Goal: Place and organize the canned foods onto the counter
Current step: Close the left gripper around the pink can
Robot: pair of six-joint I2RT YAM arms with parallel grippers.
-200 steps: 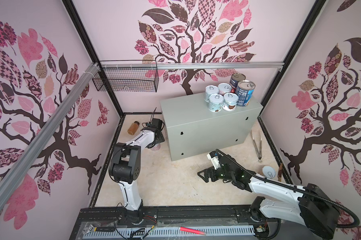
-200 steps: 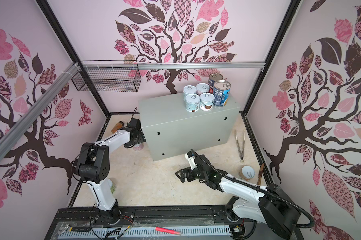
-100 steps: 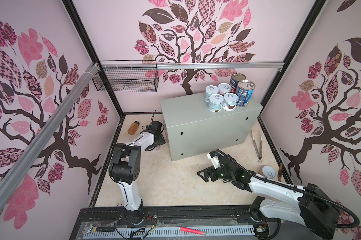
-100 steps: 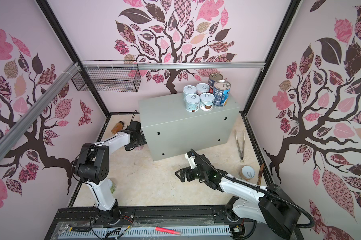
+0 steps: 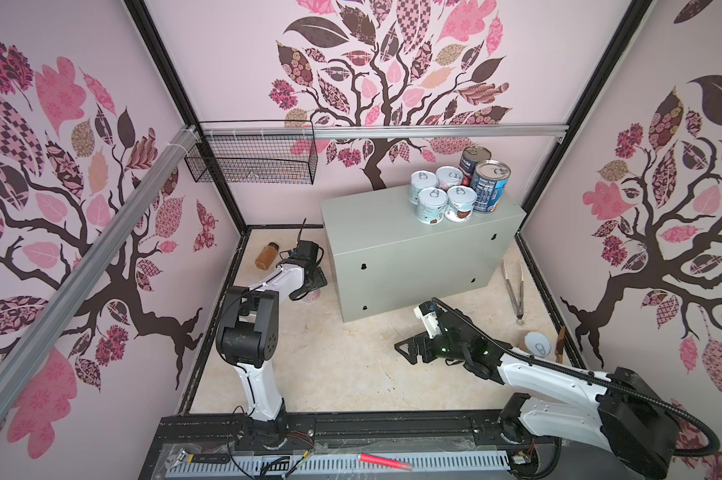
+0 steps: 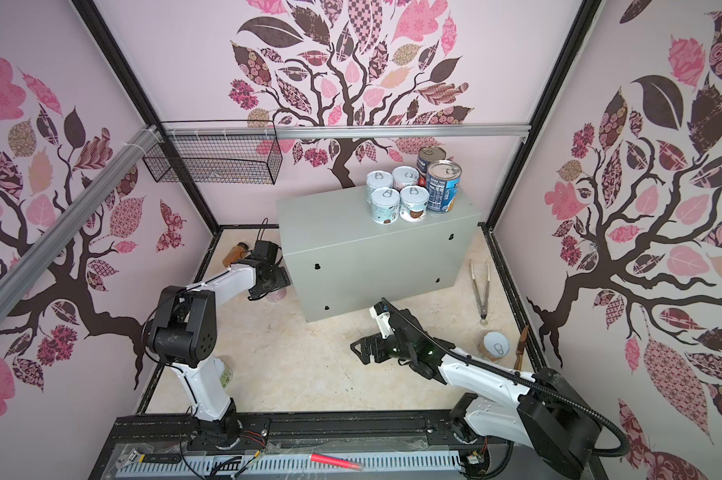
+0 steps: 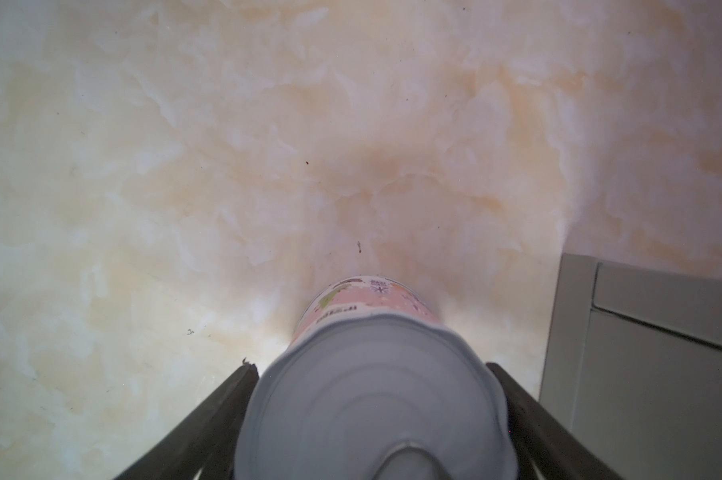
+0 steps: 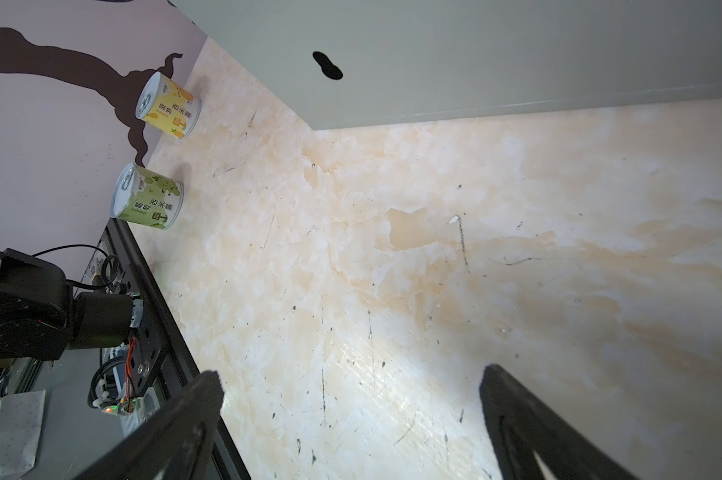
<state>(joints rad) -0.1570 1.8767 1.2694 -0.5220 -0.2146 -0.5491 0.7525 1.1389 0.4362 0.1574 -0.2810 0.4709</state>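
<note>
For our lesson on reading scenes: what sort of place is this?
Likely a robot test booth dressed as a pantry: two robot arms on a base rail, tree-patterned wall panels, cans grouped on a grey metal box.

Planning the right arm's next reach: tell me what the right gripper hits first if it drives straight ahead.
Probably the bare marble floor; the open right gripper tilts down toward it, with nothing between.

The beige marbled floor (image 5: 330, 365) carried the grey metal counter (image 5: 413, 266). Directly on the floor were an amber bottle (image 5: 266, 255) on its side, metal tongs (image 5: 513, 286), a pink-labelled can (image 7: 372, 395) beside the counter, a white-lidded can (image 5: 537, 344), and a yellow can (image 8: 168, 106) and green can (image 8: 147, 197) against a wall.
</note>
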